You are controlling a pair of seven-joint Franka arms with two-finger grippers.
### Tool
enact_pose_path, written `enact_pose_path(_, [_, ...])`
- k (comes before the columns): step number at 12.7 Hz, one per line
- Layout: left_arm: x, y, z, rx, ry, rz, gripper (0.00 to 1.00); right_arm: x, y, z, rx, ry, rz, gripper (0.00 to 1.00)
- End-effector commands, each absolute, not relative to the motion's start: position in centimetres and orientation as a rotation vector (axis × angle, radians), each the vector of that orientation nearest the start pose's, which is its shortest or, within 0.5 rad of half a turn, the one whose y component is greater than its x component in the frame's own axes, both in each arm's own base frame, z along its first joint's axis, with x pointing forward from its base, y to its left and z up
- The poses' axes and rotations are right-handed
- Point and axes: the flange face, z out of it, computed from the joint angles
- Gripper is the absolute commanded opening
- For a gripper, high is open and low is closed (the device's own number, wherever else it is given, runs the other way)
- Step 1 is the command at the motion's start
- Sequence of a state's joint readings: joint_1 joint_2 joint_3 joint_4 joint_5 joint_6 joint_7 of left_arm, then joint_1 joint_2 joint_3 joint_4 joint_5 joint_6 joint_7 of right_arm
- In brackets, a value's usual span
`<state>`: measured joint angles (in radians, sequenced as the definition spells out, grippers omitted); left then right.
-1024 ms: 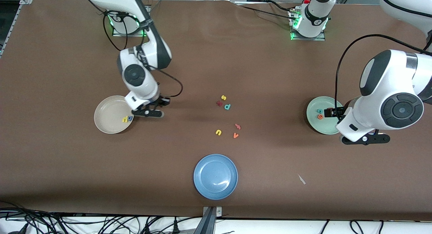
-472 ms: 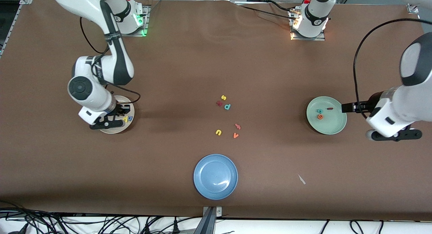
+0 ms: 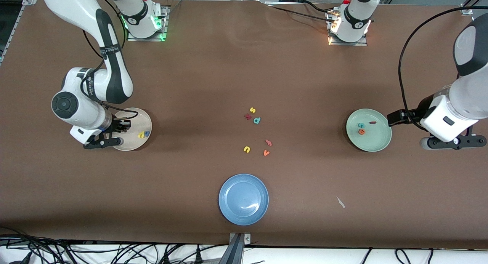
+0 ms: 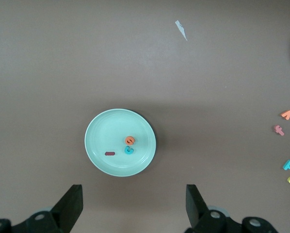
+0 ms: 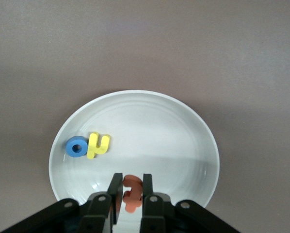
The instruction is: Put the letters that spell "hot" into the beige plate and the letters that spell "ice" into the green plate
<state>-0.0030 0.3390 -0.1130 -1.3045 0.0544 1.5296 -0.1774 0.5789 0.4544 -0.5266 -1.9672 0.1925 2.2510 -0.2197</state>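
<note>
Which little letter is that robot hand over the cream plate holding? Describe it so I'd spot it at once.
Find the beige plate at the right arm's end of the table. The right gripper sits low over it, fingers around a small orange t. A yellow h and a blue o lie loose together in the same plate; only the t is orange and between the fingers.

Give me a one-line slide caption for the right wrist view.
Right gripper over the beige plate, orange t between its fingers, beside the blue o and yellow h.

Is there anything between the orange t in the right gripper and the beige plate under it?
Nothing visible. The right gripper holds the orange t over a bare part of the beige plate, apart from the blue o.
</note>
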Motion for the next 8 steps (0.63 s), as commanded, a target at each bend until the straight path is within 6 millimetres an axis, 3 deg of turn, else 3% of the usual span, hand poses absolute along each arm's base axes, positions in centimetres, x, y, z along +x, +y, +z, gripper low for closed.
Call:
enact_pose_path(1, [62.2, -4.9, 54.0, -3.141, -0.11, 0.114, 0.95, 60.4, 5.1, 26.0, -3.156, -0.238, 0.152, 0.94])
enact_pose_path(2, [62.3, -5.0, 53.9, -3.143, -0.11, 0.097, 0.98, 60.7, 5.3, 26.3, -3.133, -0.208, 0.142, 1.0])
enact_pose_path(5, [62.5, -4.9, 54.1, -3.142, -0.107, 0.082, 0.99, 61.7, 5.8, 27.8, -3.128, -0.203, 0.11, 1.0])
enact_pose_path(8, [62.5, -5.4, 54.6, -3.135, -0.094, 0.068, 1.0, 63.6, 6.1, 31.7, -3.105, -0.185, 0.135, 1.0])
